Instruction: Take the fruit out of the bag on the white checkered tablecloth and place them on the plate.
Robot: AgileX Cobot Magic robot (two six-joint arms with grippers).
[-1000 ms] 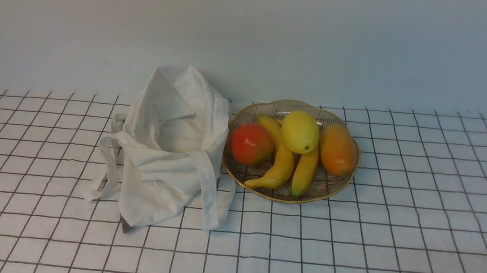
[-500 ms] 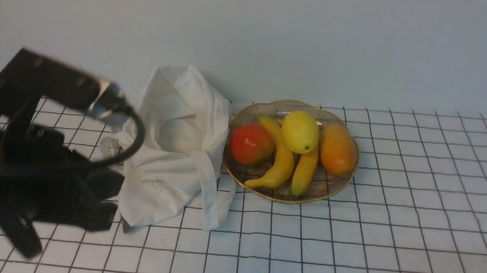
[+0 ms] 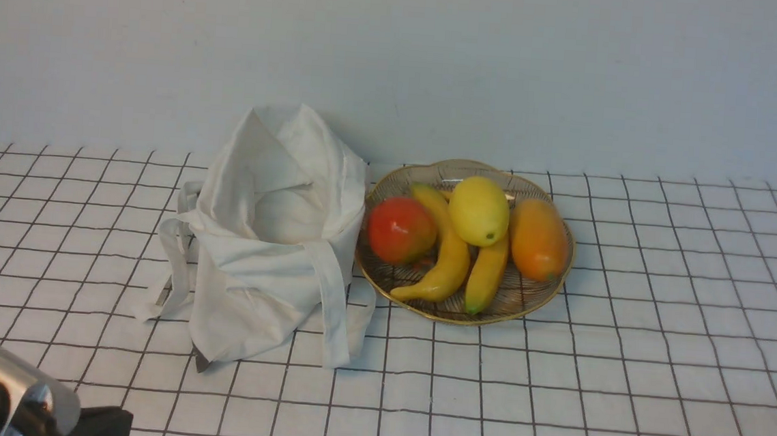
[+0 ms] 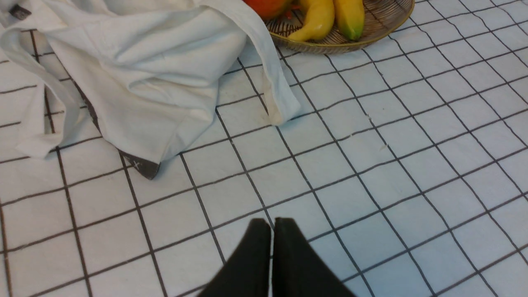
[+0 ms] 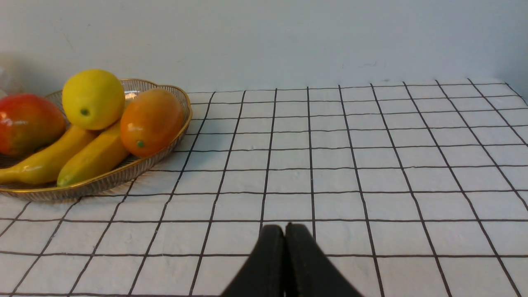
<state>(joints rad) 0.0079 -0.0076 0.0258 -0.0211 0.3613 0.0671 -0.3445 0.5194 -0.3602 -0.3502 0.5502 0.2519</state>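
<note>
The yellow lemon (image 3: 478, 210) lies on the gold-rimmed glass plate (image 3: 547, 294), on top of the other fruit; it also shows in the right wrist view (image 5: 93, 99). The white cloth bag (image 3: 271, 237) slumps open just left of the plate on the white checkered tablecloth (image 3: 624, 371); nothing shows inside it. My left gripper (image 4: 272, 225) is shut and empty, well above the cloth in front of the bag (image 4: 136, 78). My right gripper (image 5: 284, 230) is shut and empty over bare cloth right of the plate (image 5: 123, 173). In the front view only part of the left arm (image 3: 0, 396) shows.
On the plate lie a red-orange mango (image 3: 401, 230), two bananas (image 3: 451, 256) and an orange mango (image 3: 537, 239). A plain wall (image 3: 441, 57) stands close behind bag and plate. The bag's strap handles (image 3: 331, 310) trail onto the cloth in front.
The left arm has swung down from in front of the bag to the lower left corner of the front view. Bag, plate and fruit have not moved.
</note>
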